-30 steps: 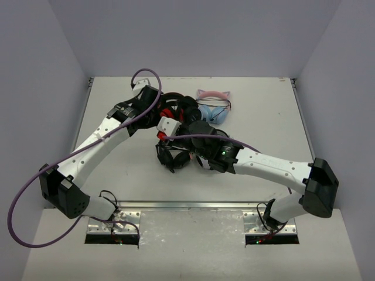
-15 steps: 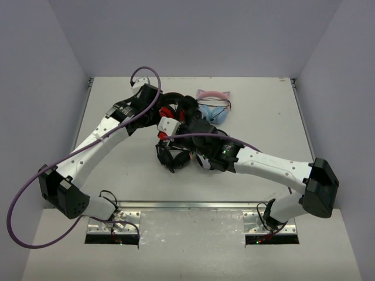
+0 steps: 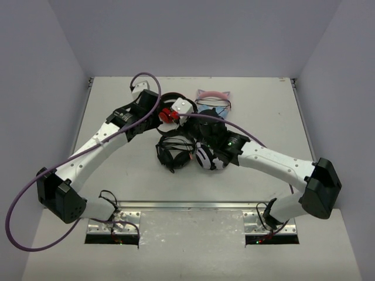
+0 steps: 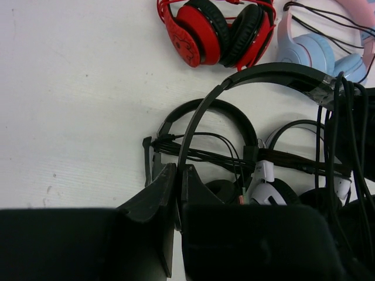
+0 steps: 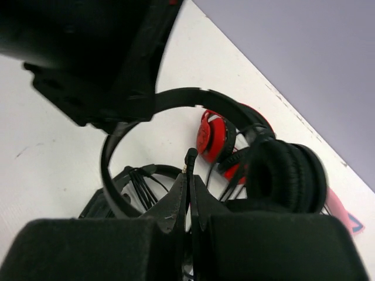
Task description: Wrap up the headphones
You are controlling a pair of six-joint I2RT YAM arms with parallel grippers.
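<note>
The headphones [image 3: 174, 151], small and all black with a thin headband [image 4: 205, 108], lie on the table with a cable bundle [image 4: 193, 153] across them. No gripper touches them. My left gripper [image 4: 177, 170] is shut on the broader headband [image 4: 275, 71] of a bigger black pair and holds it above the table. That pair's thick padded cup [image 5: 287, 170] hangs on the right. Behind the small pair, my right gripper [image 5: 189, 175] is shut on a black jack plug [image 5: 190, 157]. Its thin cables [image 4: 347, 134] run down from the held headband. In the top view the two grippers [image 3: 162, 107] [image 3: 193, 117] are close together.
A red-and-black pair [image 3: 168, 114] [image 4: 199, 29] lies just behind the grippers. A pink and blue cat-ear pair [image 3: 212, 99] is at the back. A white and black pair [image 3: 206, 158] sits right of the small pair. Side walls enclose the table [image 3: 117, 170].
My right gripper has shut on the plug and moved toward the back, uncovering the white pair. The left gripper has shifted slightly, still shut on the headband.
</note>
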